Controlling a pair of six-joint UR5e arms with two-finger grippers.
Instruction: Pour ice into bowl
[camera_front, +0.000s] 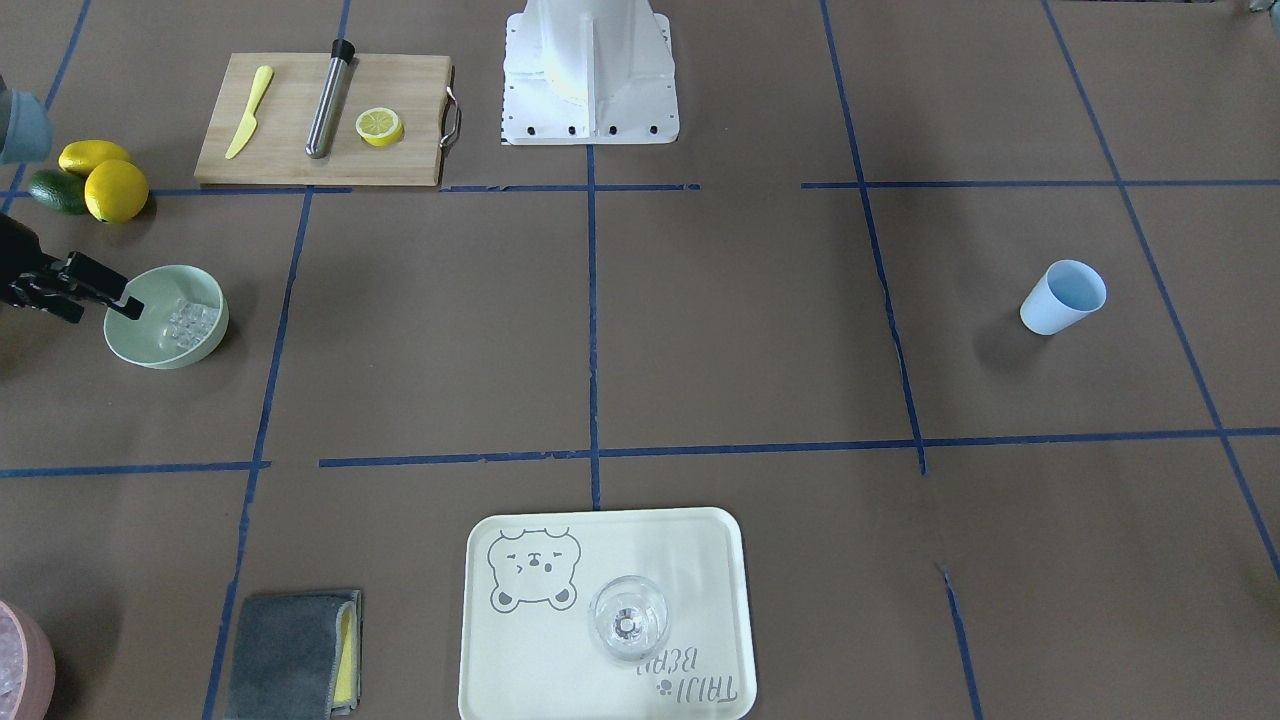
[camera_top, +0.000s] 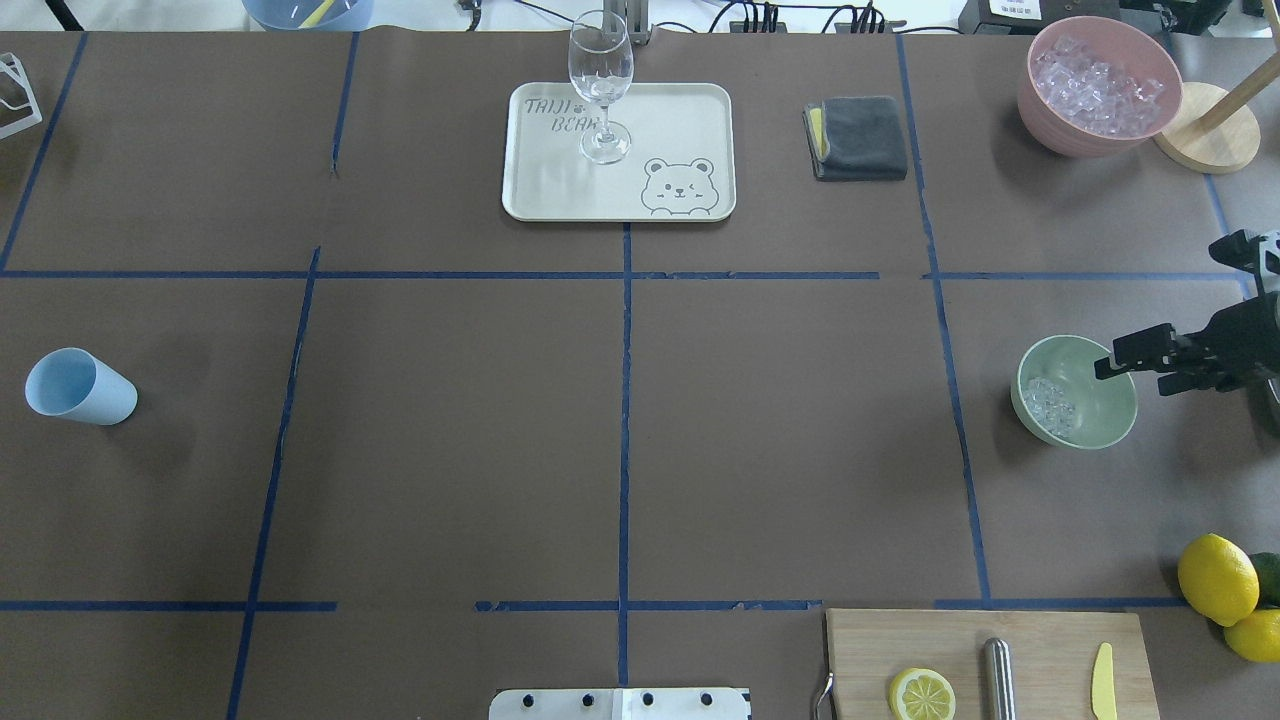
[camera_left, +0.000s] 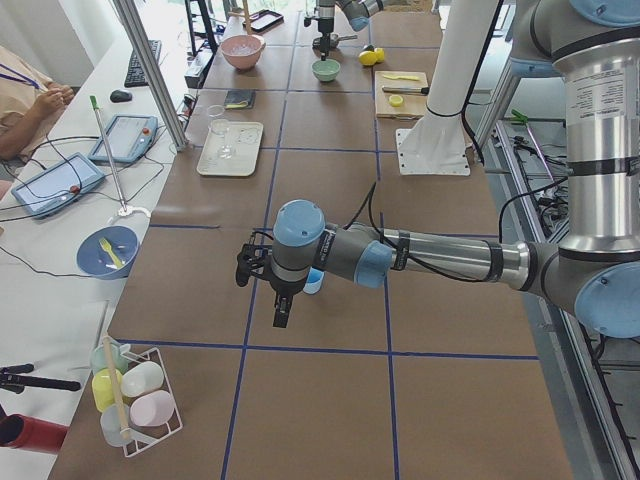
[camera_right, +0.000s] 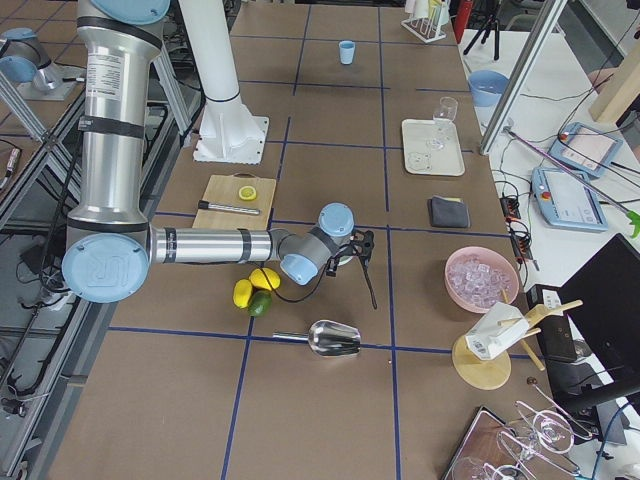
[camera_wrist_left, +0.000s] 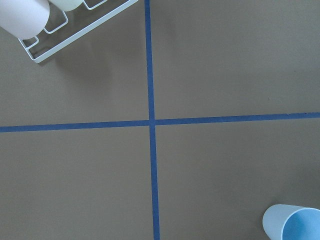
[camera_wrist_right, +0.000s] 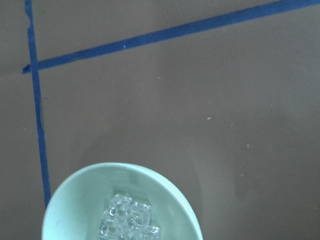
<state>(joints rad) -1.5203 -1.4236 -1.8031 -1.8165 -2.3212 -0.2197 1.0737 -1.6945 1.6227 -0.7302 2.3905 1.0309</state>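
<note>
Closest to the overhead camera lies a wooden cutting board (camera_top: 1040, 650) carrying a lemon slice (camera_top: 921, 694), a steel rod (camera_top: 998, 680) and a yellow knife (camera_top: 1102, 695), with whole lemons (camera_top: 1217, 578) just beside it on the bench (camera_top: 780, 450). Farther out on that side stands the bowl (camera_top: 1110, 425), upright, with the ice (camera_top: 1052, 405) heaped inside against its wall. The right gripper (camera_top: 1120, 358) reaches level over the bowl's rim with nothing in it; its jaws are parted wide. Across the bench a light blue cup (camera_top: 78, 387) stands upright. The left gripper (camera_left: 281, 308) hangs above the bench near that cup, and it is wide open too. Farthest off are a tray (camera_top: 680, 110) bearing a wine glass (camera_top: 601, 70), a folded grey cloth (camera_top: 860, 138) and a pink container (camera_top: 1040, 100) of ice.
</note>
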